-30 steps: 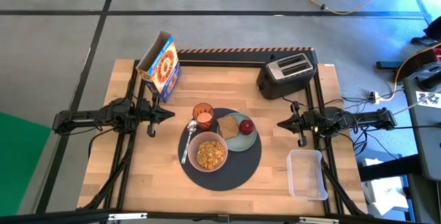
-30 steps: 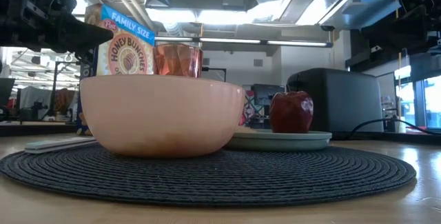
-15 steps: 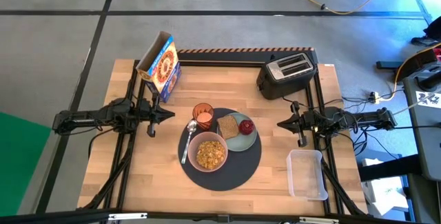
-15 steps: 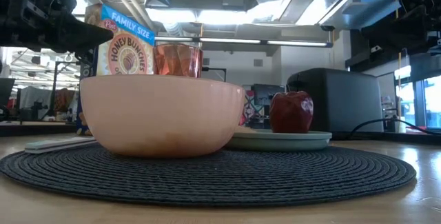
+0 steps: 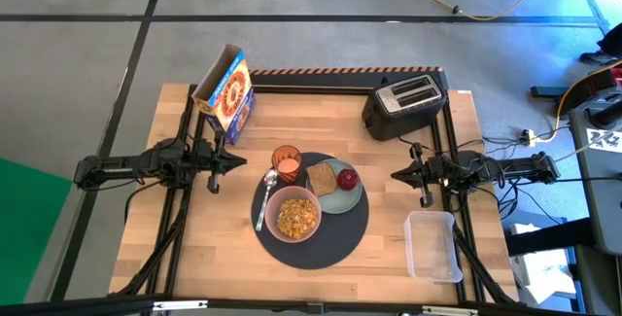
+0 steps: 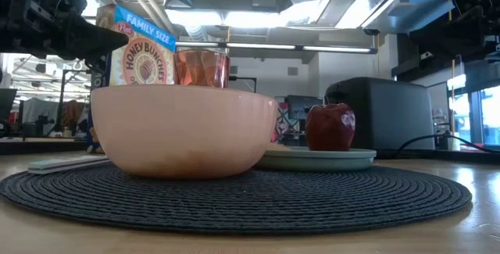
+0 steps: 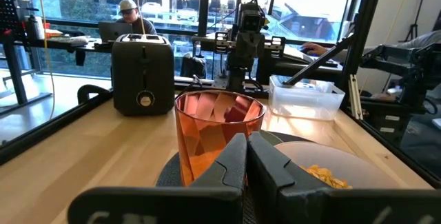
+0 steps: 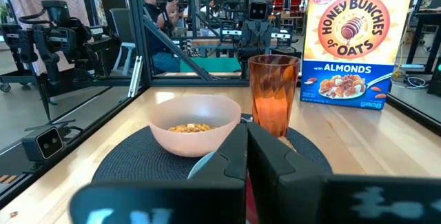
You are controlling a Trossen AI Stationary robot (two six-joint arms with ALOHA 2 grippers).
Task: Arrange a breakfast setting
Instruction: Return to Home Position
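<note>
A round dark-grey mat (image 5: 321,243) lies at the table's middle. On it stand a pink bowl (image 5: 293,215) holding cereal, a pale-green plate (image 5: 346,197) with a toast slice (image 5: 321,179) and a red fruit (image 5: 347,177), and a small amber cup (image 5: 285,161). A metal spoon (image 5: 263,199) lies at the mat's left edge. My left gripper (image 5: 243,161) is shut and empty, left of the cup. My right gripper (image 5: 394,173) is shut and empty, right of the plate.
A cereal box (image 5: 226,93) stands at the far left. A black toaster (image 5: 404,105) stands at the far right. A clear plastic tub (image 5: 433,246) sits at the near right. People sit at desks beyond the table in the wrist views.
</note>
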